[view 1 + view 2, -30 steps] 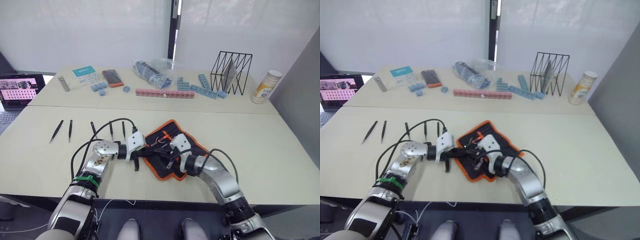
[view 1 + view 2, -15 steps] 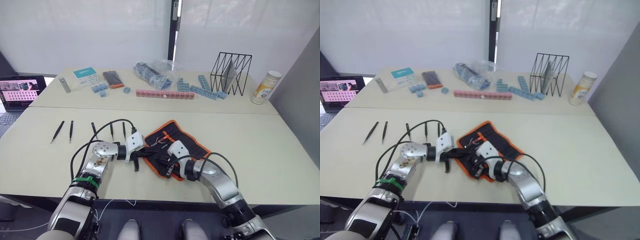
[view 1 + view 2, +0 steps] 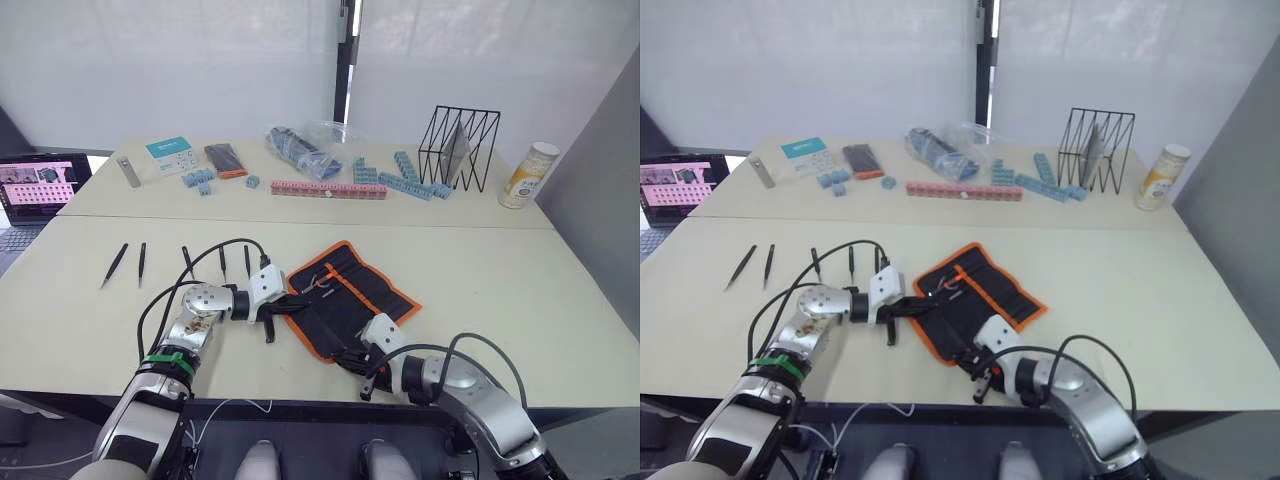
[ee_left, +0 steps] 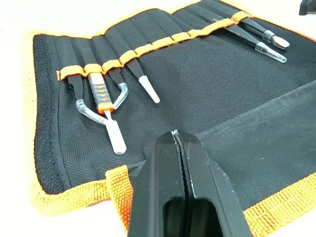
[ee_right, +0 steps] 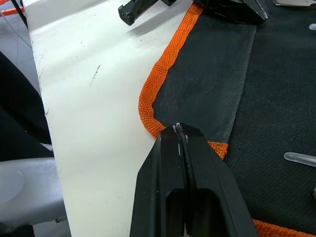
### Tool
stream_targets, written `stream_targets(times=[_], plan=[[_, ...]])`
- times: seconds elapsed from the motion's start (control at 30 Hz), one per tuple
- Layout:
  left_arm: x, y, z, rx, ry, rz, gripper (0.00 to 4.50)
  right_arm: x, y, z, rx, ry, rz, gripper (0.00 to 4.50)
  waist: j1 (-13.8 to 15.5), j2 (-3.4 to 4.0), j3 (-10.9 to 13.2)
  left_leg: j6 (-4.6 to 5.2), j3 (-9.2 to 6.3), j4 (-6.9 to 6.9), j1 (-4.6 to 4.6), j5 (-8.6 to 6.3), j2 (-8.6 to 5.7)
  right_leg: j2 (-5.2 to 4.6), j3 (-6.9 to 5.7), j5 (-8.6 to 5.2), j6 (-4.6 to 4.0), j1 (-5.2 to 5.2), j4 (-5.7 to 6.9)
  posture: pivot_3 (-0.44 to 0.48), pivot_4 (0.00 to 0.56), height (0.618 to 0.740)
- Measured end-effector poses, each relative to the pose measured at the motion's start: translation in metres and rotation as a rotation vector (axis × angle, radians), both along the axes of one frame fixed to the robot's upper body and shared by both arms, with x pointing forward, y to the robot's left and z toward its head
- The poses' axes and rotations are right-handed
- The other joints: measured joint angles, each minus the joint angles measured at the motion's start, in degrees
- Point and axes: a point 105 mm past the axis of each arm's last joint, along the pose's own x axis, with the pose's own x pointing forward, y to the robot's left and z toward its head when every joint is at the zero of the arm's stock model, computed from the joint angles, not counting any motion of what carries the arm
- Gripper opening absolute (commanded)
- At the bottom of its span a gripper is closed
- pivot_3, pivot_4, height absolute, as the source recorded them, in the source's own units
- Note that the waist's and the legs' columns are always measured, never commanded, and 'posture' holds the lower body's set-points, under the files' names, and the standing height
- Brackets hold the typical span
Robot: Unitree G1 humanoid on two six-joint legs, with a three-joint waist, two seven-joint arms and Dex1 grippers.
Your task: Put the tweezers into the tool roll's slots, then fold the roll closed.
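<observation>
The tool roll [image 3: 350,290], black with orange edging, lies open and flat near the table's front. Its slots [image 4: 148,49] hold a few capped tools. Several slim black tweezers [image 3: 186,257] lie in a row on the table to the roll's left, outside it. My left gripper [image 3: 290,306] reaches in at the roll's left corner, shut, with its tips [image 4: 177,140] pinched at the black flap's edge. At the roll's near corner my right gripper [image 3: 352,358] is shut, its tips [image 5: 178,129] just over the orange edging with nothing between them.
Across the far table lie a grey metal bar [image 3: 126,168], a small black-and-orange case [image 3: 225,157], blue bricks and a pink bar [image 3: 330,188], a plastic bag [image 3: 305,145], a wire rack [image 3: 462,145] and a bottle [image 3: 530,173]. A laptop [image 3: 35,185] sits at far left.
My right gripper has drawn back from the middle of the roll to its near corner. The roll now lies less covered by my right arm. My left gripper has stayed put.
</observation>
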Motion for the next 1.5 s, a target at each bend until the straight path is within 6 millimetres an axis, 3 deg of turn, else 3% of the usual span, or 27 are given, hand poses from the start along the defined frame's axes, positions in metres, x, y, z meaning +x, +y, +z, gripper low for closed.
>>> stream_targets(times=[0.13,0.23,0.33,0.47,0.5,0.53,0.6,0.7,0.9,0.97,1.03,1.17,1.33,1.4,1.5], plan=[[0.0,0.001,0.004,-0.02,0.011,-0.001,0.01,0.002,0.0,0.005,0.042,0.005,-0.011,0.0,-0.07,-0.02,0.04,0.0,0.0,0.0,-0.12,0.0,0.0,0.0,0.0,0.0,0.0,-0.14,0.01,0.0,0.15,0.721],[0.0,0.013,0.014,-0.077,0.061,0.033,0.01,0.005,-0.008,0.026,0.111,-0.03,-0.031,0.0,-0.28,-0.02,0.4,0.01,0.0,0.01,-0.36,0.01,0.0,0.01,0.0,0.01,0.01,-0.33,0.03,0.0,0.15,0.721],[0.004,0.048,0.037,-0.151,0.066,0.134,0.01,0.008,-0.027,0.057,0.156,-0.106,-0.062,0.0,-0.27,-0.16,0.61,0.11,-0.01,-0.07,-0.39,0.07,0.01,0.02,-0.01,0.02,0.03,-0.35,0.05,0.0,0.15,0.721],[0.001,0.105,0.067,-0.199,0.0,0.315,0.01,0.014,-0.072,0.085,0.202,-0.157,-0.208,0.0,0.14,-0.2,0.69,0.09,-0.01,-0.09,-0.41,0.04,0.01,0.0,0.0,0.02,0.05,-0.32,0.0,0.0,0.15,0.721],[-0.001,0.117,0.067,-0.197,-0.001,0.358,0.52,0.015,-0.082,0.087,0.194,-0.166,-0.245,0.0,0.18,-0.2,0.69,0.02,-0.01,-0.09,-0.4,-0.02,0.0,0.0,0.0,-0.02,0.09,-0.32,0.0,0.0,0.15,0.721],[-0.004,0.136,0.066,-0.188,-0.012,0.432,0.7,0.017,-0.097,0.088,0.175,-0.178,-0.303,0.0,0.21,-0.2,0.69,-0.01,-0.01,-0.13,-0.41,-0.08,0.01,0.0,0.0,-0.1,0.12,-0.34,0.0,0.0,0.15,0.721],[-0.011,0.18,0.061,-0.171,-0.024,0.608,1.33,0.019,-0.13,0.08,0.109,-0.178,-0.431,0.57,0.24,-0.25,0.72,0.02,-0.01,-0.21,-0.39,-0.19,0.01,0.0,0.0,-0.22,0.12,-0.36,-0.01,0.0,0.15,0.721],[-0.032,0.23,0.055,-0.146,-0.032,0.796,2.35,0.013,-0.172,0.062,0.045,-0.155,-0.584,1.54,0.22,-0.27,0.73,-0.07,-0.01,-0.36,-0.36,-0.28,0.0,-0.01,0.0,-0.39,0.13,-0.37,-0.03,0.0,0.15,0.721],[-0.091,0.302,0.042,-0.062,-0.023,1.042,4.33,-0.006,-0.244,0.057,-0.03,-0.283,-0.811,3.58,0.24,-0.25,0.74,-0.47,0.09,-0.51,-0.22,-0.53,0.02,-0.12,-0.02,-0.53,0.03,-0.39,-0.07,0.0,0.15,0.721],[-0.109,0.319,0.04,-0.071,-0.027,1.116,4.5,-0.017,-0.272,0.053,-0.058,-0.316,-0.895,4.29,0.42,-0.25,0.74,-0.71,0.08,-0.52,-0.23,-0.68,0.02,-0.16,-0.08,-0.56,0.04,-0.35,-0.27,0.0,0.15,0.721],[-0.123,0.331,0.035,-0.074,-0.016,1.17,4.5,-0.029,-0.291,0.044,-0.065,-0.32,-0.964,4.47,0.52,-0.22,0.75,-0.73,0.09,-0.52,-0.24,-0.69,0.07,-0.17,-0.17,-0.56,0.04,-0.27,-0.55,0.0,0.15,0.721],[-0.139,0.342,0.03,-0.065,-0.003,1.223,4.5,-0.048,-0.308,0.029,-0.066,-0.322,-1.055,4.47,0.24,-0.23,0.75,-0.74,0.37,-0.51,-0.26,-0.69,0.15,-0.29,-0.17,-0.55,0.05,-0.25,-0.73,0.0,0.15,0.721],[-0.139,0.344,0.036,-0.101,-0.026,1.244,4.5,-0.046,-0.305,0.03,-0.06,-0.346,-1.058,4.47,0.01,-0.21,0.74,-0.75,1.19,-0.5,-0.2,-0.7,0.73,-0.26,-0.18,-0.55,0.04,-0.3,-0.73,0.0,0.15,0.721],[-0.137,0.345,0.036,-0.13,-0.012,1.255,4.5,-0.039,-0.294,0.035,-0.048,-0.354,-1.023,4.47,-0.15,-0.2,0.74,-0.75,1.27,-0.5,-0.14,-0.7,0.86,-0.19,-0.19,-0.54,0.03,-0.32,-0.7,0.0,0.15,0.721],[-0.126,0.345,0.04,-0.185,-0.006,1.285,4.5,-0.019,-0.261,0.051,-0.021,-0.369,-0.89,4.47,-0.27,-0.2,0.74,-0.74,1.29,-0.5,-0.09,-0.69,0.96,-0.1,-0.21,-0.51,0.0,-0.33,-0.63,0.0,0.15,0.721]])
